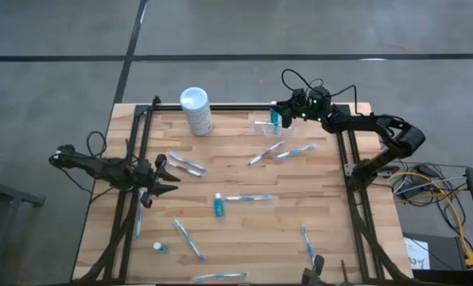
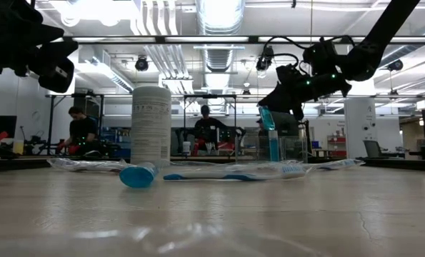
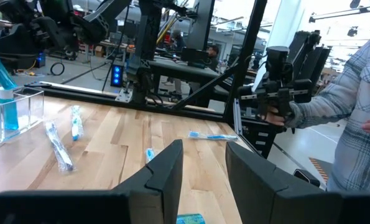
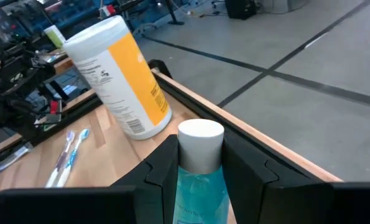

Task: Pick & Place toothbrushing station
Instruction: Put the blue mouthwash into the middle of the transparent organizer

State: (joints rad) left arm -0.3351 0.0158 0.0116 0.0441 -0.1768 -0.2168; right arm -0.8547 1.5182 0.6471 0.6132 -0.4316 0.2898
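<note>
A white-capped blue bottle, pinched by the right gripper, is seen most clearly from that wrist. It is held over the small clear plastic holder. The left gripper fingers are spread with nothing between them.

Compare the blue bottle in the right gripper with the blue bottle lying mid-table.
The held blue bottle is clamped between the right gripper fingers at the table's far edge, over the clear holder; the loose blue bottle lies untouched on the wood mid-table. The held one stands upright, white cap up; the loose one lies on its side. Both are small and blue.
</note>
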